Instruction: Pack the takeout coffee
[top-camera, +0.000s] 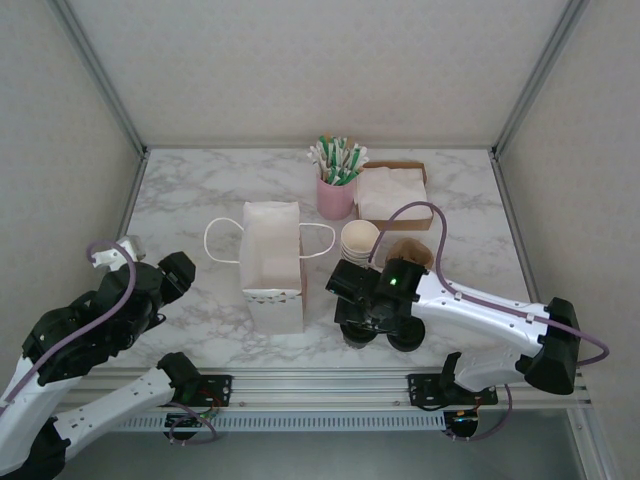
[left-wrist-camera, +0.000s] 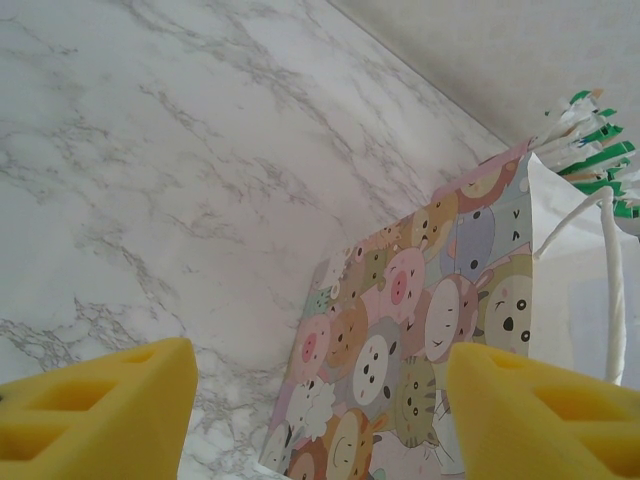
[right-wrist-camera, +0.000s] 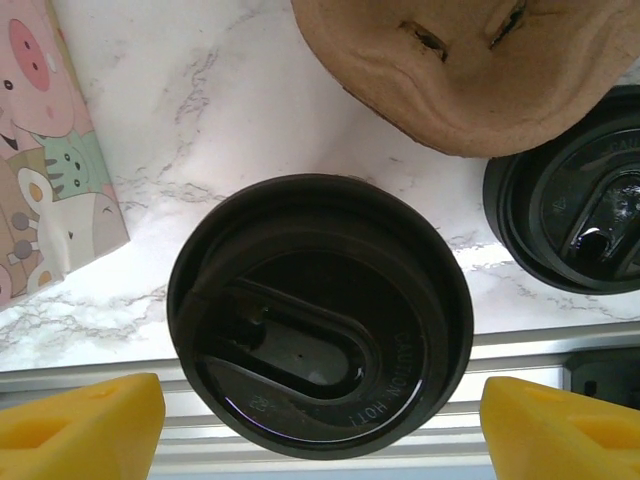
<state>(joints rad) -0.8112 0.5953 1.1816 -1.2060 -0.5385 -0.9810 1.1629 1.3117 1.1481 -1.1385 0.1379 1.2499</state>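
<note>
Wrist view sets takeout coffee (right-wrist-camera: 318, 315) below spread right pincer (right-wrist-camera: 320, 425) (left pincer (left-wrist-camera: 325, 400) spread).

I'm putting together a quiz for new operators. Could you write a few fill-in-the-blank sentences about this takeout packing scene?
1. The takeout coffee below the open right gripper has a ____ lid.
2. The paper bag is printed with cartoon ____ on one side.
3. The straws stand in a ____ cup.
4. The left gripper is open and holds ____.
Missing words: black; animals; pink; nothing.
</note>
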